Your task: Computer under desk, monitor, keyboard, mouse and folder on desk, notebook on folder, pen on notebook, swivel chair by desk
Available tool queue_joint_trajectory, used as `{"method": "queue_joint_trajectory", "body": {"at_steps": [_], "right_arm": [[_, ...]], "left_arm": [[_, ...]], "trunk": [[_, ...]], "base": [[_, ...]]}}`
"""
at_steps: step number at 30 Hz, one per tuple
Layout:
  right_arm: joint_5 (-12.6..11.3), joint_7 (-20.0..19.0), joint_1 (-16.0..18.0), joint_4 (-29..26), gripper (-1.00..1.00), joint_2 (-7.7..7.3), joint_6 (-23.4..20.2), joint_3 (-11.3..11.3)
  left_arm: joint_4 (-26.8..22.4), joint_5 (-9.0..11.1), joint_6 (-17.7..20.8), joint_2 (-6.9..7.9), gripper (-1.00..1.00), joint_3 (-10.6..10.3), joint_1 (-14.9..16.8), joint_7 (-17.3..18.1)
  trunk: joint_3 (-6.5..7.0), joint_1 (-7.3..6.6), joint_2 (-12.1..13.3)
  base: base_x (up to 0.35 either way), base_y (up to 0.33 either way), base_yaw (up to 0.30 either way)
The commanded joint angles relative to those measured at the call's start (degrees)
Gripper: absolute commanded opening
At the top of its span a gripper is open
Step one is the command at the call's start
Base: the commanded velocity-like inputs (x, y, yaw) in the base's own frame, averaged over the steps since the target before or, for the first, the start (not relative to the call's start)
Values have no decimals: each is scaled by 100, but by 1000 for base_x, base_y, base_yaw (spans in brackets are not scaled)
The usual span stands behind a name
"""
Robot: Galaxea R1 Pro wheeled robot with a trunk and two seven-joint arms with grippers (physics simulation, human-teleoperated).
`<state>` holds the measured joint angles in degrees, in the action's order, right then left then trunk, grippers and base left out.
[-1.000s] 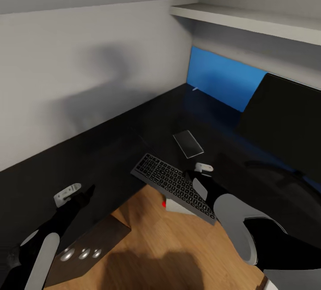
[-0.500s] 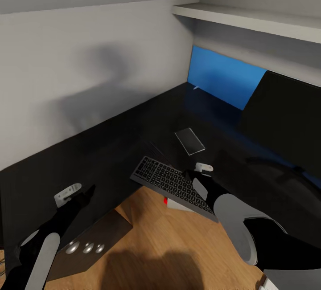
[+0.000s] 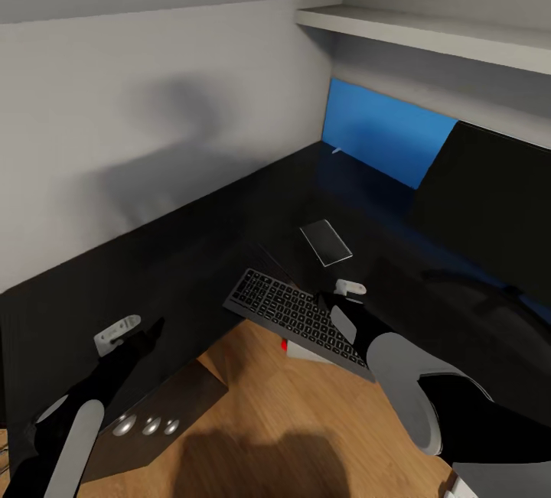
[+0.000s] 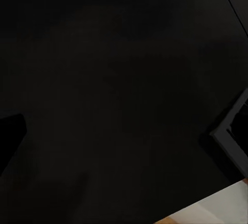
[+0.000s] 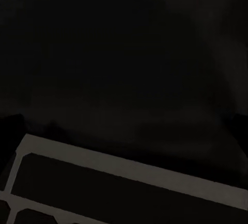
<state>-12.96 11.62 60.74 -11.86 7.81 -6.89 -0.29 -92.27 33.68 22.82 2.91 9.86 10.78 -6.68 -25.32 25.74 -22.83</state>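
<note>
Worktop: I saw the black L-shaped desk [image 3: 191, 245] running along the grey wall and round the corner under a white shelf [image 3: 428, 33], with a blue back panel [image 3: 383, 131] at the far end.
Monitor: the wide black screen [image 3: 490, 207] stood on the worktop at my right, its stand foot [image 3: 505, 295] just visible below it.
Keyboard: the grey keyboard [image 3: 295, 314] with black keys sat at the inner corner of the worktop, its near long side hanging out over the wooden floor [image 3: 306, 421].
Computer: under the keyboard's overhang I could make out a light grey box corner with a red dot [image 3: 285, 345]; most of it was hidden.
Flat card: a small grey glossy rectangle [image 3: 326, 242] lay on the worktop beyond the keyboard, apart from it.
Pen: a thin white stick [image 3: 335, 151] lay far back by the blue panel.
Drawers: the drawer unit [image 3: 153, 414] showed three round silver knobs below the worktop edge; what was in them I could not see.
Right gripper: it [image 3: 337, 301] was at the keyboard's right end; the right wrist view showed grey key edges [image 5: 129, 167] close up. I could not tell how wide the jaws stood or whether they gripped the keyboard.
Left gripper: it [image 3: 141, 333] hovered over the worktop's near edge, holding nothing I could see; its jaws' spread I could not tell.
</note>
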Motion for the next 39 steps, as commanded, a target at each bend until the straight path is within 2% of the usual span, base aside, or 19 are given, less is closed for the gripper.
{"method": "queue_joint_trajectory", "body": {"at_steps": [1,39], "right_arm": [[-75,22,-1,-8,100,1,-40,-33],[-75,16,-1,-13,100,-7,-40,-33]], "left_arm": [[-10,61,29,1,100,-2,3,-44],[16,60,29,-1,100,-2,3,-44]], "trunk": [[-10,4,-8],[24,4,-8]], "base": [[0,0,0],[0,0,0]]}}
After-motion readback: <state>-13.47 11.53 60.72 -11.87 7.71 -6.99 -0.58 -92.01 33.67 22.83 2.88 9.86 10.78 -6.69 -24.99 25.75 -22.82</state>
